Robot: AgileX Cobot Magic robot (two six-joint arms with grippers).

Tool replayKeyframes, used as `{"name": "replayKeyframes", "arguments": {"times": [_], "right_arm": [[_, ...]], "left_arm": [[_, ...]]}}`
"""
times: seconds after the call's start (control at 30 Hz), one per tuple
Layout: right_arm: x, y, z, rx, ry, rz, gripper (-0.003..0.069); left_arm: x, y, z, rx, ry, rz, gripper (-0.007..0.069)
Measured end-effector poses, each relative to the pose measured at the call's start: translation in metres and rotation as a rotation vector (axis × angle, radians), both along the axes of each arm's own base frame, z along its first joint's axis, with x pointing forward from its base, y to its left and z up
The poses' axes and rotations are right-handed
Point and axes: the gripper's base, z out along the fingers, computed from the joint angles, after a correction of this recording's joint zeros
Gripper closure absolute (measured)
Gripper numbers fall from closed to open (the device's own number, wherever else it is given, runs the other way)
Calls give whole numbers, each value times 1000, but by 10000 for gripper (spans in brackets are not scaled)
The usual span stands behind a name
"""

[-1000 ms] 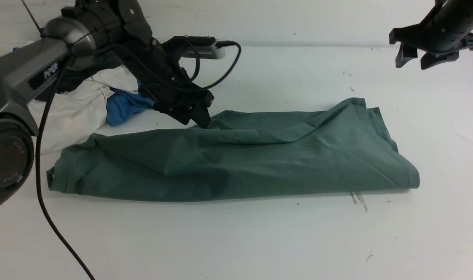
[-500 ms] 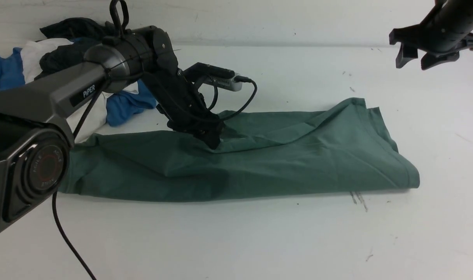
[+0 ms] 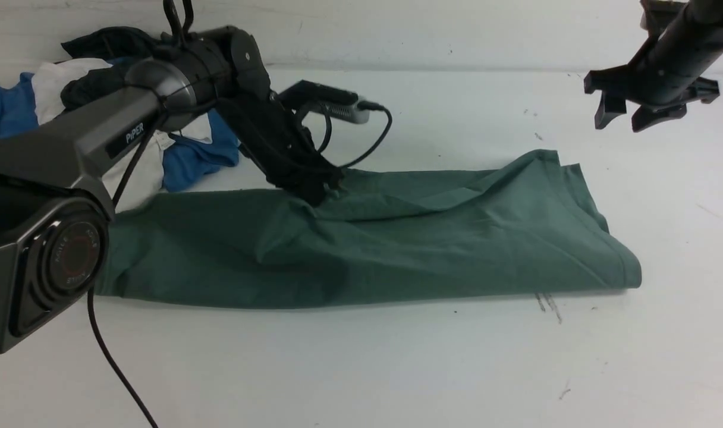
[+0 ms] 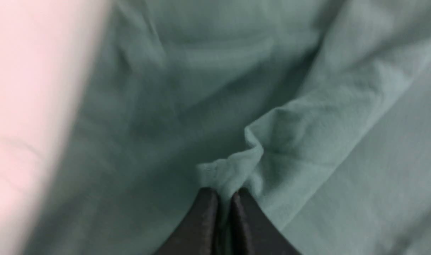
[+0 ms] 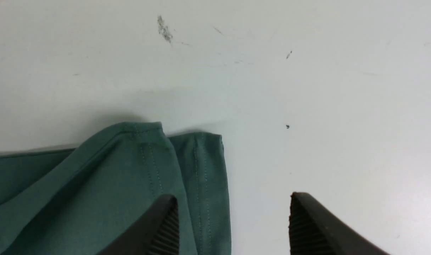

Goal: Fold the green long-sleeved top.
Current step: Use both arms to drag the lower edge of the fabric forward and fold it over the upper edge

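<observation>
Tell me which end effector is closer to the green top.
The left one. The left end effector is shut on a pinch of the green top; the right end effector hangs open beyond its far right corner.

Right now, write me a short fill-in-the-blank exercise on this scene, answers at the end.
1. The top spread on the table is coloured ____.
2. The pincer pinching the top's fabric is on the robot's ____ arm.
3. The right pincer has its jaws ____.
4. The pile of other clothes lies toward the robot's ____ side.

Missing words, in order: green; left; open; left.
</observation>
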Motion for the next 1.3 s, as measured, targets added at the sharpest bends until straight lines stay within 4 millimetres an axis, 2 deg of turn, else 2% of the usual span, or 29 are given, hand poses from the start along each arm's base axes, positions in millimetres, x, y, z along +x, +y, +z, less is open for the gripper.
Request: {"name": "replayKeyframes", "arguments": {"times": [0.03, 0.17, 0.23, 0.43, 0.47, 0.6, 0.73, 1.03, 1.3], "right_arm": [[0, 1, 0, 7, 0, 1, 265], [0, 4, 0, 44, -2, 20, 265], [0, 7, 0, 72, -2, 31, 265], [6, 16, -25, 120, 43, 40, 265], [8, 21, -37, 121, 66, 50, 265], [9, 40, -59, 90, 113, 107, 265], [10, 49, -70, 37, 129, 134, 265], [13, 45, -93, -6, 170, 133, 291], [13, 45, -96, -13, 170, 147, 417]], "left_arm": [[5, 1, 14, -16, -52, 13, 606], [12, 2, 33, -56, -140, 67, 606], [14, 4, 34, -73, -148, 103, 606], [21, 5, 15, -87, -101, 191, 606], [22, 5, 8, -87, -85, 211, 606], [26, 5, -6, -82, -62, 241, 606], [27, 5, -10, -83, -53, 250, 608], [27, 6, -10, -84, -52, 253, 607], [27, 6, -10, -87, -51, 254, 607]]}}
